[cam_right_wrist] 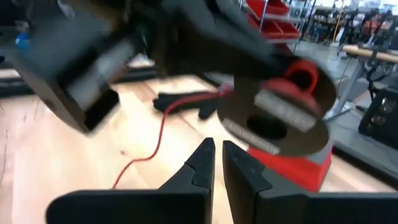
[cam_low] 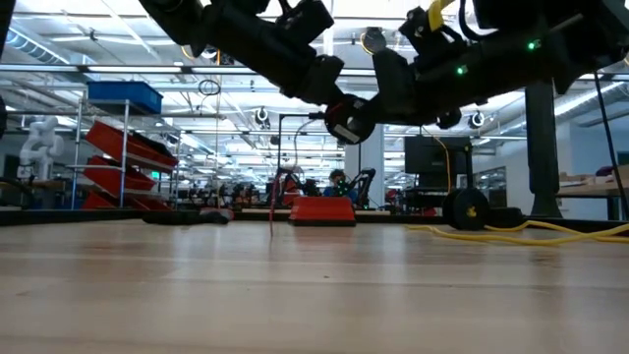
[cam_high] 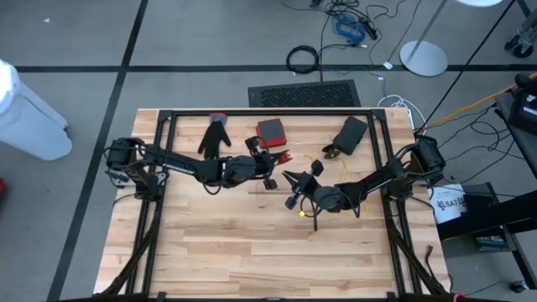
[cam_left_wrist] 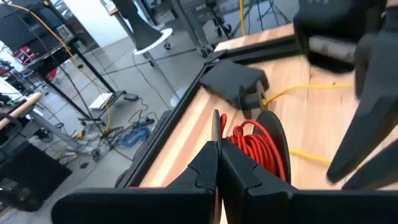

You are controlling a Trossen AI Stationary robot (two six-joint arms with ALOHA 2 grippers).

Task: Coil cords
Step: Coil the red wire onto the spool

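Right now the red cord (cam_left_wrist: 252, 146) is what I'm handling. It sits just above the middle of the overhead frame, up in the air between the two arms. It is a thin, bright red lead. Part of it is already wound into a small bundle against a dark round disc (cam_left_wrist: 278, 134), and one loose strand trails down onto the wood.

The left pincer (cam_left_wrist: 217, 155) is pressed together, and a red strand runs up from between its tips. It seems to be pinching that strand, though the seam is too tight to be certain. The right pincer (cam_right_wrist: 216, 152) hovers just beside it at frame centre, its fingers all but pressed together with nothing between them.

I judge the cord to be light and limp, with some spring in it. The loops will likely slacken if tension drops, so I'd take hold of the free strand close to the bundle, not out at its tail.

The yellow cord (cam_left_wrist: 292, 92) lies flat on the wood beyond, toward the right of the overhead frame, uncoiled.
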